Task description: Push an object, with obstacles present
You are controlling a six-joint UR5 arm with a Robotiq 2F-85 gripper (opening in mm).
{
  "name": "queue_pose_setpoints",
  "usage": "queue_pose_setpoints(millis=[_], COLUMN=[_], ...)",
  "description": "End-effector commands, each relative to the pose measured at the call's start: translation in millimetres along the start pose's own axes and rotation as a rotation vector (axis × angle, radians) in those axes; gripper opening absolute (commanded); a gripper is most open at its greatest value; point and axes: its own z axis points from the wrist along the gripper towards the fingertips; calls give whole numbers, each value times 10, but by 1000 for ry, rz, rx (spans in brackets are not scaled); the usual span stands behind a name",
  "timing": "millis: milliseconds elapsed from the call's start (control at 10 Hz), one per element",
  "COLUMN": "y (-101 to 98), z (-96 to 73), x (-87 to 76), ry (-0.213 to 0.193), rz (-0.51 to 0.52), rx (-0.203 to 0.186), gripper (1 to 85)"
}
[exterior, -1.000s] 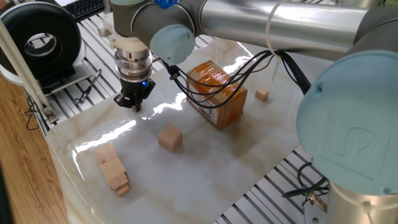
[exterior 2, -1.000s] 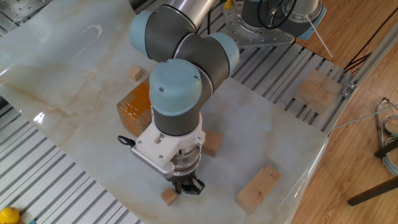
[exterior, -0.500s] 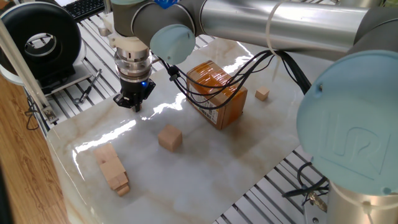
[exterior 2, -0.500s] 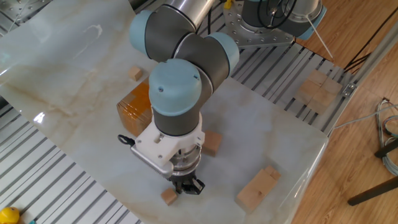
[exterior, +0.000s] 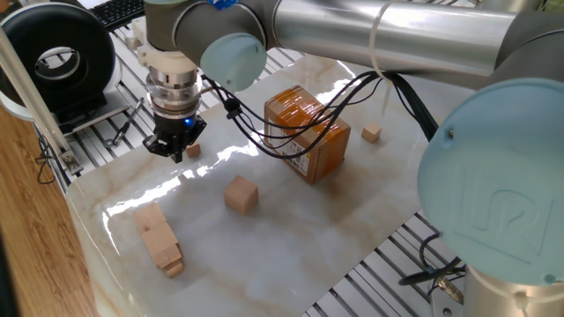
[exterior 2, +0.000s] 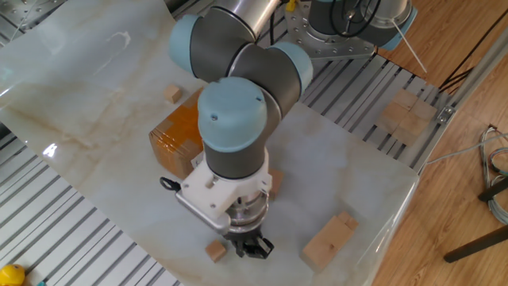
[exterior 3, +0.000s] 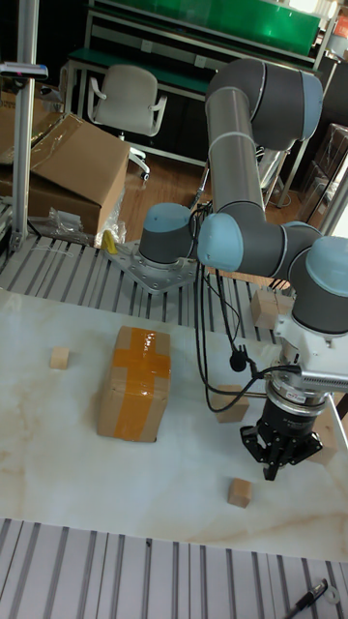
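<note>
A tiny tan wooden cube (exterior: 193, 151) (exterior 2: 215, 251) (exterior 3: 240, 492), the object, lies on the marble table near its edge. My gripper (exterior: 174, 151) (exterior 2: 252, 248) (exterior 3: 278, 462) hangs just beside it, fingers shut and pointing down, with nothing held. A small gap separates the tips from the cube. The obstacles are spread over the table. They are a brown taped cardboard box (exterior: 307, 132) (exterior 2: 176, 137) (exterior 3: 133, 381), a larger tan cube (exterior: 241, 195) (exterior 3: 232, 401), elongated pale blocks (exterior: 159, 238) (exterior 2: 329, 241) and another tiny cube (exterior: 372, 133) (exterior 2: 173, 94) (exterior 3: 60, 358).
A black round device (exterior: 66, 57) and a keyboard (exterior: 119, 11) sit beyond the table's slatted edge. Stacked wooden blocks (exterior 2: 405, 115) rest on the metal rails off the marble. My arm's cables (exterior: 291, 123) hang over the box.
My gripper has slid sideways away from the tiny cube, uncovering it in one fixed view. The cube and the obstacles have stayed put.
</note>
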Motion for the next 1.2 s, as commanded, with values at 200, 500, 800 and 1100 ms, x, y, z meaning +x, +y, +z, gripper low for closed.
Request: queue_pose_setpoints(millis=[200,500,800,1100], y=[-37,-119,-65,-62], z=[25,167,145,142], x=[-58,-167,-174,-291], ry=[0,-7,-14,-56], rz=[-25,-33,14,8], rx=[39,53,33,31], gripper=[13,13,13,13])
